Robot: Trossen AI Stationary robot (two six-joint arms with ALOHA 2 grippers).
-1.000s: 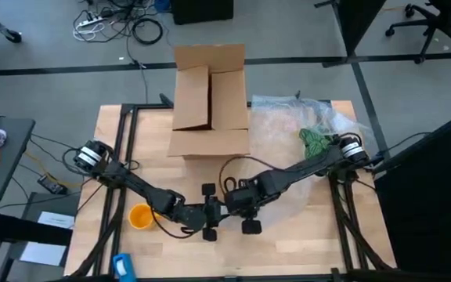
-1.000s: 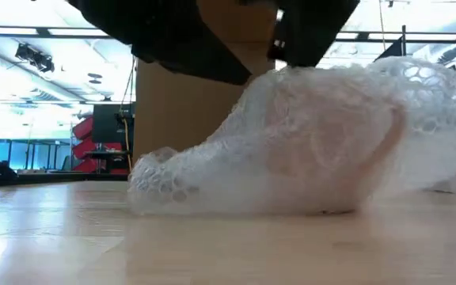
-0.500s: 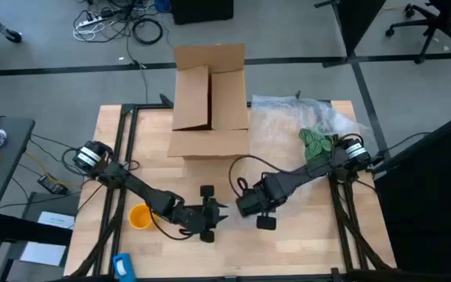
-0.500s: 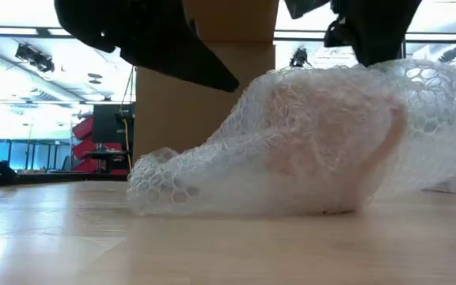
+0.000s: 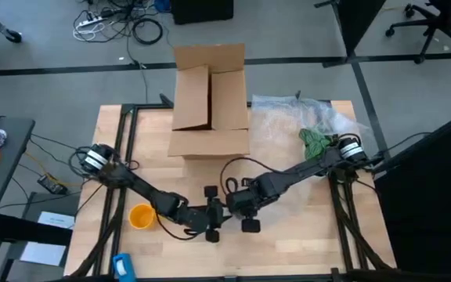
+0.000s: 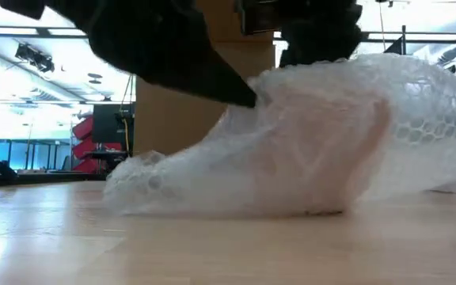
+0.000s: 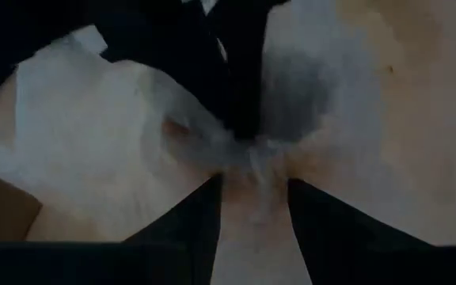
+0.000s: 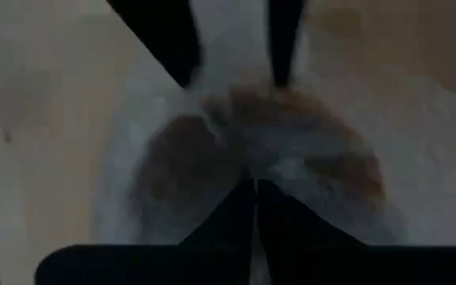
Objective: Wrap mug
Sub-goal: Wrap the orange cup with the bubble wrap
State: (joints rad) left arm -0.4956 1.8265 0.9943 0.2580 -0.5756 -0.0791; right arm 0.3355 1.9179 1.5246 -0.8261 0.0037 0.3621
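With the mug in bubble wrap on the table (image 5: 312, 235), just below the grippers, the wrapping is well under way.
Both grippers meet over a crinkly, see-through bubble wrap (image 6: 291, 142) heap: right gripper (image 8: 256, 186) looks pinched shut on a fold, left gripper (image 7: 256, 190) has its fingers apart, straddling the bunch. Glossy little round mug, already covered.

Both grippers, left (image 5: 212, 222) and right (image 5: 245, 213), crowd together at the desk (image 5: 304, 235) near-centre over a bubble-wrap bundle (image 6: 291, 150), leaving almost no gap between them. The open cardboard box (image 5: 208, 100) blocks the far middle. Loose plastic sheet (image 5: 288, 125) fills the far right. An orange mug (image 5: 140, 216) sits beside the left arm. Bare wood lies along the near edge.
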